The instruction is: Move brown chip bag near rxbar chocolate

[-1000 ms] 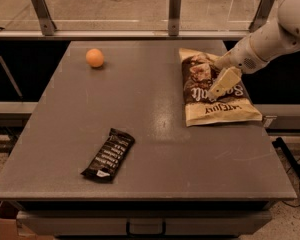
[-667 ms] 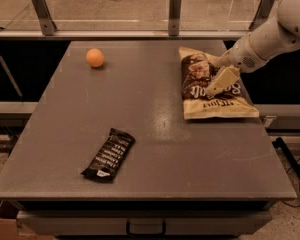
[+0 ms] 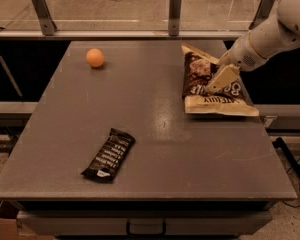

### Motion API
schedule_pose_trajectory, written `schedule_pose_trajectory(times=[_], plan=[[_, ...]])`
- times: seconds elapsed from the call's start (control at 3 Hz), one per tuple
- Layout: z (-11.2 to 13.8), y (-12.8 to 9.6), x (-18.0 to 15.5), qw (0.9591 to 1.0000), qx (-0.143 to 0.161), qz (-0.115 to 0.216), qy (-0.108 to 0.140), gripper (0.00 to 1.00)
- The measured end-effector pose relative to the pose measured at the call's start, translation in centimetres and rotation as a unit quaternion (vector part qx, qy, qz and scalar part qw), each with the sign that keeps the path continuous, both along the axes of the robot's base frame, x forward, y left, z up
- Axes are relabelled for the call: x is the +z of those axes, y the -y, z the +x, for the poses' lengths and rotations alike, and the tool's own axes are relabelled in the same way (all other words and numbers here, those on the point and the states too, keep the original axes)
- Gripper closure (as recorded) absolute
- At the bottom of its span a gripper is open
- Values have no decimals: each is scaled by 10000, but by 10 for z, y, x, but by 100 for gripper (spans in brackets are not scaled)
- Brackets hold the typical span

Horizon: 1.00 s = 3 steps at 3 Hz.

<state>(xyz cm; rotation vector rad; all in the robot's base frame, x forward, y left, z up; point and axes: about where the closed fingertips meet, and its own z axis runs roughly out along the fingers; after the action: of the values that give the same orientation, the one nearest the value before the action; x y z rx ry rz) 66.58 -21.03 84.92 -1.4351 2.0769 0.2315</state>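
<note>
Chip bag (image 3: 197,79): right rear of the bench (image 3: 155,119), under the claw.

Claw (image 3: 221,79): at the end of the white arm (image 3: 270,34), which reaches in from the right edge. It is set down on the middle of the chip bag, touching the dark brown panel. It is closed, but whether it actually has the bag in its grip cannot be told from this view.

Chip bag, detail: lies roughly front to back, with its lettered cream end toward the front. The far end may be slightly raised off the bench, but this is uncertain.

Bench: grey and flat, carrying three items.

Rxbar (image 3: 109,154): black wrapper with white text. It lies at a slant, front left of centre, well apart from the chip bag, with the middle of the bench between them.

Orange ball (image 3: 95,57): rear left, well apart from both, and no part of the task.

Progress, as judged: early stage. The claw is in contact with the bag. The carry across the bench toward the front left is not yet done, nor the set-down beside the rxbar. The bag sits on the opposite side from its goal.
</note>
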Motion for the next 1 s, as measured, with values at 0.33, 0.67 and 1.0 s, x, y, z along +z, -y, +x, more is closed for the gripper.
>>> schedule_pose_trajectory(times=[0.33, 0.67, 1.0], plan=[[0, 0, 1, 10000, 1, 0, 0, 100], [-1, -1, 5, 10000, 27, 4, 4, 100], [-1, -1, 7, 10000, 28, 4, 3, 100]])
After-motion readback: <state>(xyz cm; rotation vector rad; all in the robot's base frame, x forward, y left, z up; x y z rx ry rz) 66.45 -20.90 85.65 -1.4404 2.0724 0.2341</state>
